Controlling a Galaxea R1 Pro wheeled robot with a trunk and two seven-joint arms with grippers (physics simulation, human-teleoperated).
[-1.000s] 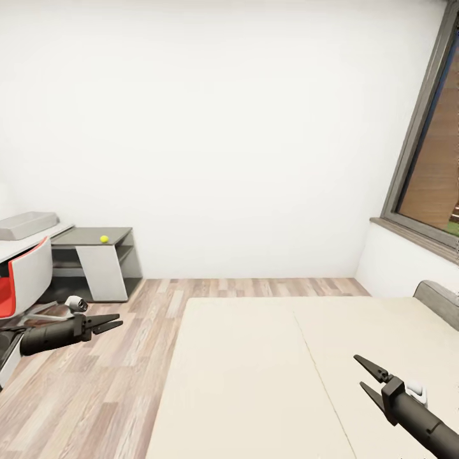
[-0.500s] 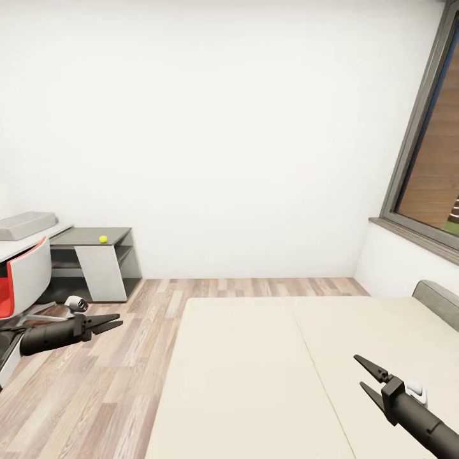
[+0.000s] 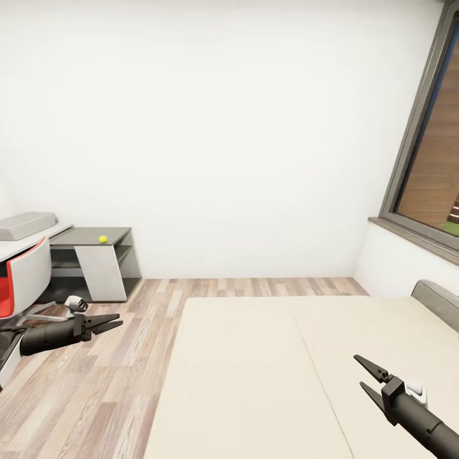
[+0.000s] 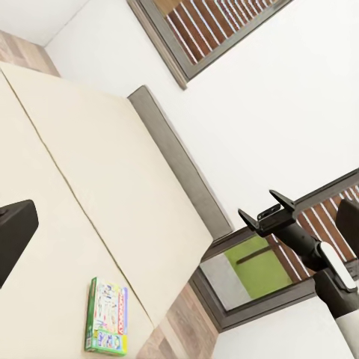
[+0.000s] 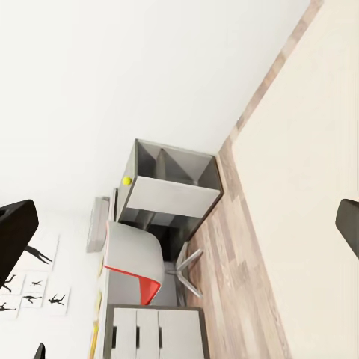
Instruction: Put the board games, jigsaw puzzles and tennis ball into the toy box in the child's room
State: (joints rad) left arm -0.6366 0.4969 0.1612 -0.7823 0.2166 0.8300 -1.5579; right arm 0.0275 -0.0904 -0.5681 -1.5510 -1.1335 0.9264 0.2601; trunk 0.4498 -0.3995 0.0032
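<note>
A small yellow-green tennis ball rests on the grey surface by the far wall, near its front edge; the right wrist view also catches it. A shallow grey toy box stands on the higher white surface beside it. One board game, a flat green box with a colourful lid, lies flat on the bed near its edge

**Bed, desk and floor**

A cream bed stands on the wood-plank floor; the left wrist view shows one board game lying flat on its surface near an edge. By the far wall a low grey desk carries a yellow tennis ball. A higher white desk beside it bears a grey tray-like box.
</note>
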